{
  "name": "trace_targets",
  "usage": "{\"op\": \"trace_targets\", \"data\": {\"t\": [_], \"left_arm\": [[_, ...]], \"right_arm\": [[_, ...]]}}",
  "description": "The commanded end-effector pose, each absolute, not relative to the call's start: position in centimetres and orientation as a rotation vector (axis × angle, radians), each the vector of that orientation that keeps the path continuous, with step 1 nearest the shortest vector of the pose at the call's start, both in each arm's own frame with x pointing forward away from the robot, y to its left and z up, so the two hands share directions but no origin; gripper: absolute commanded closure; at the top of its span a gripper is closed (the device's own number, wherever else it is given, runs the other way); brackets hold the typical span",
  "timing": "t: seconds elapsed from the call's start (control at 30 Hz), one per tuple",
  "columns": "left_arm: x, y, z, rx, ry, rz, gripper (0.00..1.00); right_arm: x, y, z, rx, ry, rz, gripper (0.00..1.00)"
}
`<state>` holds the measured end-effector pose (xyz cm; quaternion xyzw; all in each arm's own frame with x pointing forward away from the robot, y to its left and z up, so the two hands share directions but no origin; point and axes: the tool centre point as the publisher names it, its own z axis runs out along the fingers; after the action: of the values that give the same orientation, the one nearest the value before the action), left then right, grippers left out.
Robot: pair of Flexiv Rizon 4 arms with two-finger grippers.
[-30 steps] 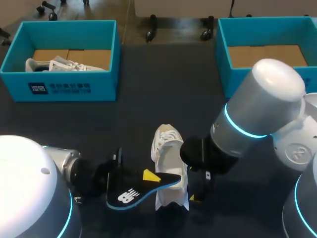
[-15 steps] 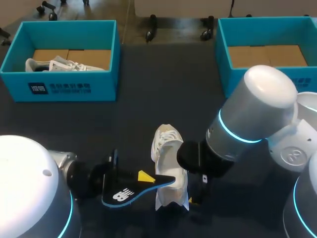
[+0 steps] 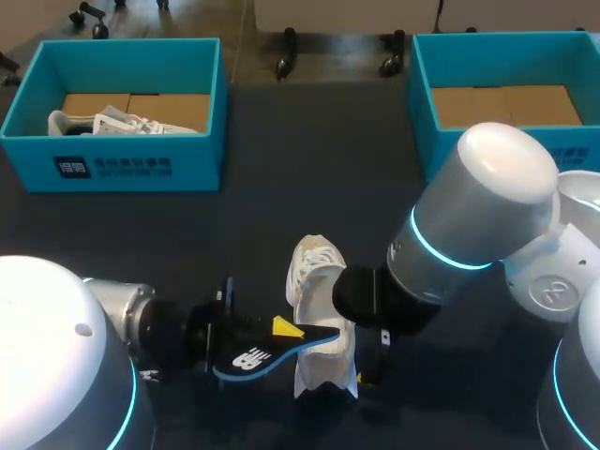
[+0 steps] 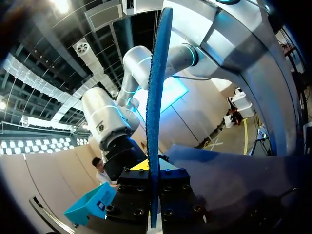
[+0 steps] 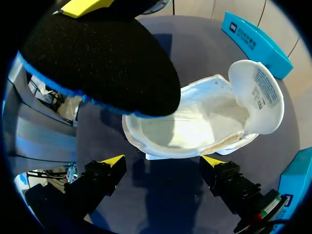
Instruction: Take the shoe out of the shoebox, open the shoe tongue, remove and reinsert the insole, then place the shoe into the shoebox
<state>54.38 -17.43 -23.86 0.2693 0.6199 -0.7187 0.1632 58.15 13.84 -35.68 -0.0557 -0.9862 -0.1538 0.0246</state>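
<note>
shoe (image 3: 315,265), white, lay on the dark table (image 3: 281,178) near its front edge, between the two arms, toe pointing toward the far side. in the right wrist view the shoe (image 5: 195,124) was seen from above, with its opening wide and the pale inner lining exposed; the tongue (image 5: 258,95) was folded up and forward, away from the opening. insole (image 3: 267,352), black with a blue rim, was out of the shoe and held off the table, its free end over the heel side of the opening; contact with the shoe could not be judged. left gripper (image 3: 281,330) was pinching the insole: in the left wrist view the insole (image 4: 158,97) ran edge-on between the two fingers of the left gripper (image 4: 152,175). in the right wrist view the insole (image 5: 97,58) covered part of the opening. right gripper (image 5: 162,163) sat just to the right of the shoe, fingers spread wide, gripping nothing; right gripper (image 3: 368,366) was largely hidden under its arm in the head view. left shoebox (image 3: 112,169), teal, stood at the far left and held a second shoe (image 3: 122,122); right shoebox (image 3: 424,103) stood at the far right.
</note>
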Motion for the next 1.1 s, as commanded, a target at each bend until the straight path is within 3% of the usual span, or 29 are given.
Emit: {"op": "trace_targets", "data": {"t": [0.03,1.1], "left_arm": [[55.0,-18.3,-24.4,0.776,1.761,-2.064,1.00],[55.0,-18.7,-25.8,0.707,1.844,-2.074,1.00]], "right_arm": [[58.0,13.9,-35.9,-0.172,-3.052,-0.478,0.00],[60.1,12.2,-36.0,-0.261,-3.080,-0.494,0.00]]}}
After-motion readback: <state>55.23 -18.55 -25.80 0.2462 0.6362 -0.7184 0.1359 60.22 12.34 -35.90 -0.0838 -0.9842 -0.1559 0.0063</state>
